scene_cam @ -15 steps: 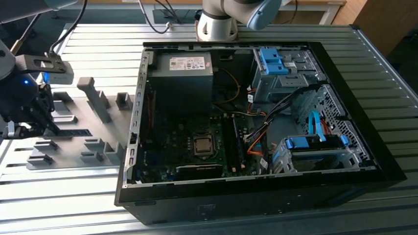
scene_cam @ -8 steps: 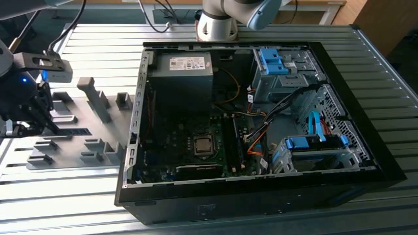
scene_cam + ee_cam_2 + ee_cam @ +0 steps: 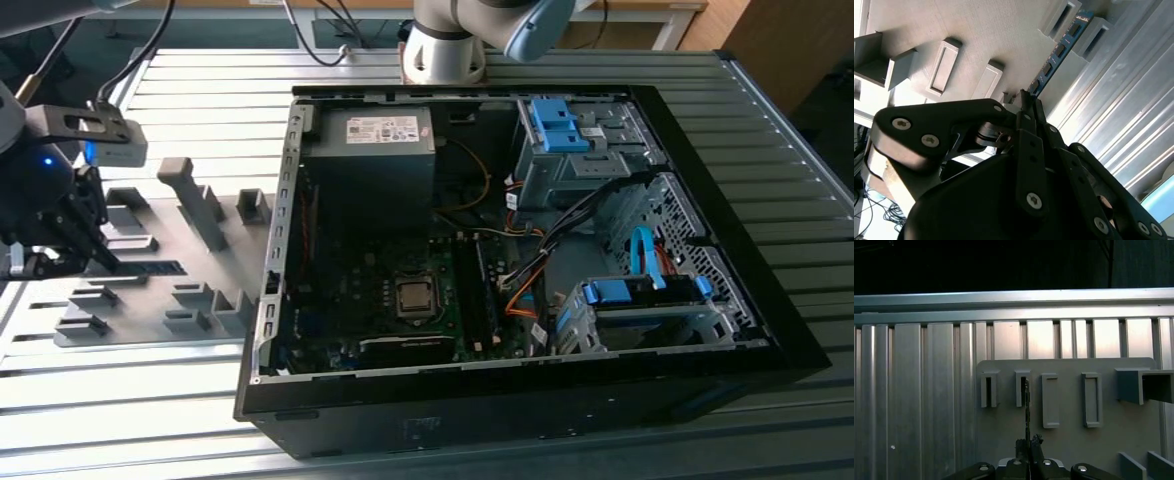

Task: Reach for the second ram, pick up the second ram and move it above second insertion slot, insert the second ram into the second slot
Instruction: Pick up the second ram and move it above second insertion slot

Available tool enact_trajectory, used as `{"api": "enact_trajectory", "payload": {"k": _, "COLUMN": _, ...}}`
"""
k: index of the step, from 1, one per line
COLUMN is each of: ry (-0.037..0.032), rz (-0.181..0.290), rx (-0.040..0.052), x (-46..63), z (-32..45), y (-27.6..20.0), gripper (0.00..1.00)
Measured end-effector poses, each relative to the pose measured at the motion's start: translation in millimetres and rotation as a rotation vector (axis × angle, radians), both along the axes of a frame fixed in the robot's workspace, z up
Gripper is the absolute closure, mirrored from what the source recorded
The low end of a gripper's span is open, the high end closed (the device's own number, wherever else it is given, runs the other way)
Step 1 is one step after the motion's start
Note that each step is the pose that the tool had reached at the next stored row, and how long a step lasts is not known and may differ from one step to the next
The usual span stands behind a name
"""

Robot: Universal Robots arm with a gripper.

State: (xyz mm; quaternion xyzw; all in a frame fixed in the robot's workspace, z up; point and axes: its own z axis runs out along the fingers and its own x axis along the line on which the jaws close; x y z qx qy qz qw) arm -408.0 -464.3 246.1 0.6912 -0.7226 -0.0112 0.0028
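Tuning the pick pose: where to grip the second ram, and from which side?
The gripper has pinched the second ram across its two flat faces, along the exposed long edge, likely coming straight down. It is held above the grey fixture, out of the slotted posts. The gripper is in line with it.

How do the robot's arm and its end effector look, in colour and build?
The arm has silver-grey segments and a pale blue-grey joint cap. The end effector is matte black, made of flat linked bars with silver screw heads. In the exterior view, a grey camera box sits at the wrist, black cables run up from it, and a small blue light glows.
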Motion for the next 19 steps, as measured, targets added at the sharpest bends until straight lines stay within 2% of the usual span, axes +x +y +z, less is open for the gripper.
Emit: {"api": "enact_trajectory", "payload": {"k": 19, "ry": -0.0001, "rz": 0.000, "rx": 0.0001, "x": 0.0, "z": 6.7, "y": 0.0, "gripper": 0.86}}
